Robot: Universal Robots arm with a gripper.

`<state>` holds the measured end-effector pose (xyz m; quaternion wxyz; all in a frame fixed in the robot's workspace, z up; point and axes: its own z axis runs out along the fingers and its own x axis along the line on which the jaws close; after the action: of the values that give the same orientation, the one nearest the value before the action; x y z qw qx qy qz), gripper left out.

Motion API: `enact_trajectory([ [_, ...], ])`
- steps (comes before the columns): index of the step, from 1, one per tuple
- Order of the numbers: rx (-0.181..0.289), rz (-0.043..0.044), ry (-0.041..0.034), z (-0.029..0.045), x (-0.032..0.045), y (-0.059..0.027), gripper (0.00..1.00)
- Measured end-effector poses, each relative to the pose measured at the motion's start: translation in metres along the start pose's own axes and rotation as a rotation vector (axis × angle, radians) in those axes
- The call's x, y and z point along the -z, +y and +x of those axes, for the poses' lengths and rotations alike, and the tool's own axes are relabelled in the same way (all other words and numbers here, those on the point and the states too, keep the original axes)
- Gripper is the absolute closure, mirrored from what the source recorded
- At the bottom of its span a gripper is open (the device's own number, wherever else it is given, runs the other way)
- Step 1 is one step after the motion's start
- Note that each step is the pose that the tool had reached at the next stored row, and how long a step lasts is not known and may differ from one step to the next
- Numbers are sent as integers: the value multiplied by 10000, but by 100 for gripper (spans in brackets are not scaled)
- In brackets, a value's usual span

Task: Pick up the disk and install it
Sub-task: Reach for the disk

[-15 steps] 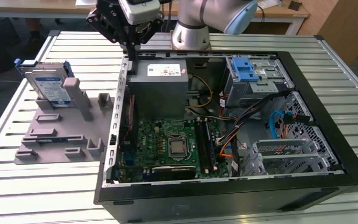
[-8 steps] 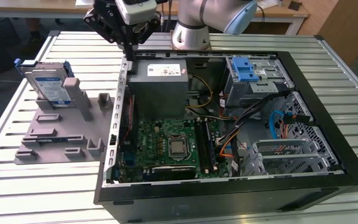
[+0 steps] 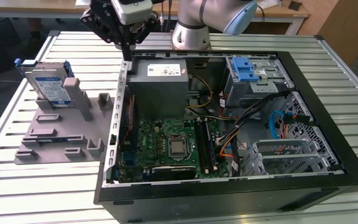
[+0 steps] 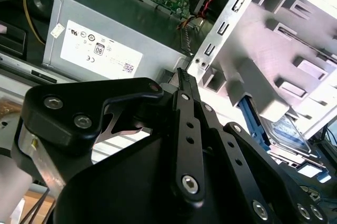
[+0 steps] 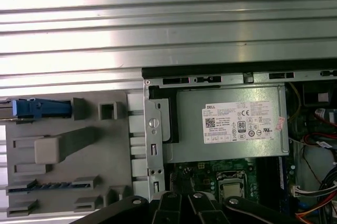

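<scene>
Disk (image 3: 46,86): you'll find it upper left of the exterior view, upright on edge in the grey holder (image 3: 48,144).
Handling: likely stiff, fairly heavy, smooth, shock-sensitive; take it by the blue frame's long sides.
Gripper (image 3: 127,55): top centre, fingers together, empty, over the computer case (image 3: 229,196) rim.

- An open black computer case (image 3: 229,192) lies on its side on a slatted metal table (image 3: 36,191).
- A grey power supply (image 3: 160,88) with a white label sits at the far end of the case.
- A green motherboard (image 3: 157,140) lies just beside the power supply, with a silver processor (image 3: 177,148) near its middle.
- A bright blue latch (image 3: 244,71) sits on a metal drive cage (image 3: 263,84) toward the exterior view's right.
- A blue cable (image 3: 272,121) curves below the cage.
- A grey holder plate (image 3: 54,140) with upright posts lies on the table beside the case, at the exterior view's left.
</scene>
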<state>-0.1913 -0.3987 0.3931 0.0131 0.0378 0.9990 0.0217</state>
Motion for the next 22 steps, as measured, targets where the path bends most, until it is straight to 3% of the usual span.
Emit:
enact_trajectory([
  [22, -1, 1, 1, 136, 3, -9, 89],
])
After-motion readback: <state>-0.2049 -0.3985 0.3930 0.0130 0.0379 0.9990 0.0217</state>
